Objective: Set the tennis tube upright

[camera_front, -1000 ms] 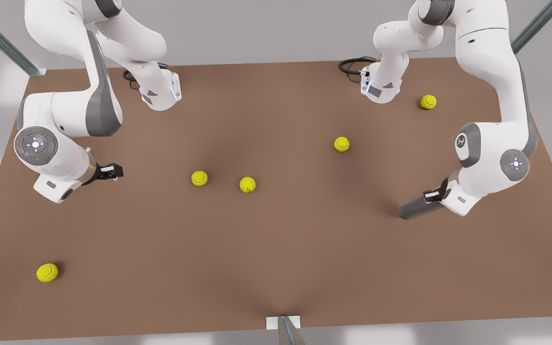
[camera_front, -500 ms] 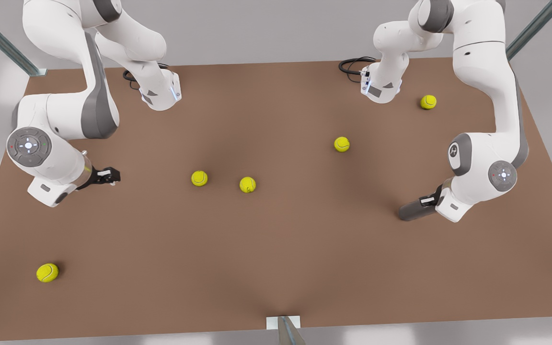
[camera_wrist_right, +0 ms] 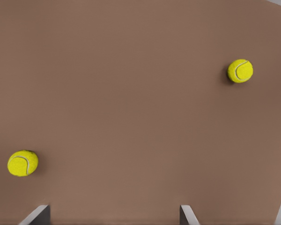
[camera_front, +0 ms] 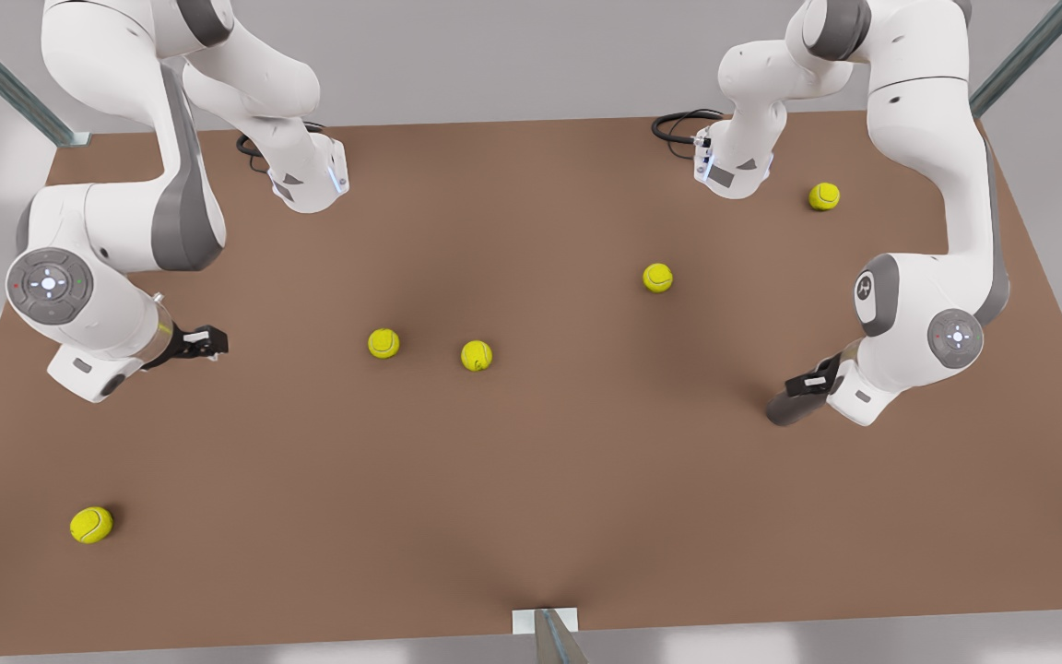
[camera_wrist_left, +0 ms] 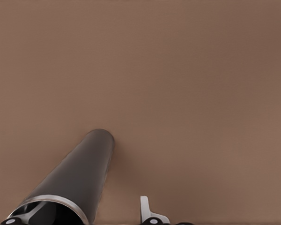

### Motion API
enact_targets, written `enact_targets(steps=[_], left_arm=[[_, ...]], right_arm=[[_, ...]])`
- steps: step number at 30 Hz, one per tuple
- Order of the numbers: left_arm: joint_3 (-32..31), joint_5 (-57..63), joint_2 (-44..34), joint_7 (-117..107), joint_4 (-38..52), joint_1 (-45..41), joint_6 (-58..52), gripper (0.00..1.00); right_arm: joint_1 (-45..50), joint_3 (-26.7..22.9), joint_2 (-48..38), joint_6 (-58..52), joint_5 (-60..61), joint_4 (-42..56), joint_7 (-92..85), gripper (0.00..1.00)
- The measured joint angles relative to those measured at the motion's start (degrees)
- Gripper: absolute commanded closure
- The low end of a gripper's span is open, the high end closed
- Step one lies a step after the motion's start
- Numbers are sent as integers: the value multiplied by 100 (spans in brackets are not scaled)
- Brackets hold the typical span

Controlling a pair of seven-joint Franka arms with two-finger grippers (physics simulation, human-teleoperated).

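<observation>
The left gripper, on the front view's right, is open at the tennis tube's upper end, one finger showing beside the rim in the left wrist view. The tube is upright: its long axis runs straight down from the gripper, and its far end touches the table or hangs just over it, I cannot tell which. The lighter rim of the open end faces the left wrist camera. Over on the front view's left, the right gripper waits above the table, fingers spread apart with nothing between them. Two tennis balls lie close together near the middle, another ball farther back, one by the far arm base, and one alone at the near corner. The table is plain brown, pale grey walls behind, slanted metal struts at the corners.
</observation>
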Motion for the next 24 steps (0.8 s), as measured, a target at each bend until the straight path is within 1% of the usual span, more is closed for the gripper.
enact_targets(steps=[10, 14, 18, 20, 24], left_arm=[[0, 41, -43, 0, 219, -2, -233, 0], [4, 69, -114, 0, 440, 6, -584, 0], [0, 117, -151, 46, 1016, 42, -1224, 0], [9, 129, -162, 535, 1583, 180, -1925, 0], [-1, 209, -700, 558, 1566, 98, -2184, 0]], right_arm=[[12, 0, 0, 1, -97, 1, 0, 0], [12, -7, 0, 0, -97, 0, 0, 0], [6, -1, 0, 0, -97, 0, 0, 0], [10, 0, 0, 0, -97, 0, 0, 0], [12, 0, 0, 0, -97, 0, 0, 0]])
